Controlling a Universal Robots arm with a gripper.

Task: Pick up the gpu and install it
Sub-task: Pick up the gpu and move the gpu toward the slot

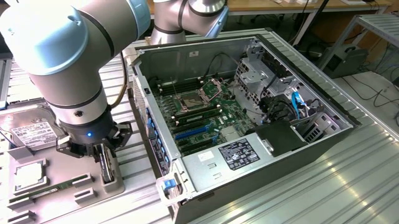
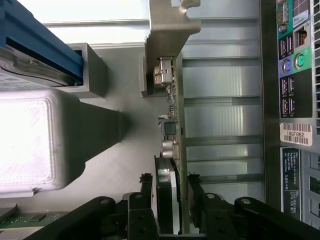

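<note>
The gpu [image 1: 108,173] stands on edge in a grey holder slot [image 1: 112,186] at the exterior view's left, beside the open computer case. My gripper [image 1: 103,156] reaches down over it, one finger on each side of the card. In the wrist view the gpu [image 2: 174,115] shows edge-on, its silvery end bracket [image 2: 167,30] at the far end and its fan housing [image 2: 165,190] between my black fingers [image 2: 146,182]. My gripper [image 2: 170,182] is shut on the gpu, which still sits in the holder.
The open computer case [image 1: 299,93] lies on its side, with motherboard [image 1: 199,112] and blue slots [image 1: 190,133] exposed. Its rear port panel [image 2: 295,75] is close beside the card. A hard drive [image 1: 28,128], a processor [image 1: 28,175] and a green memory stick [image 1: 44,191] rest on the grey fixture.
</note>
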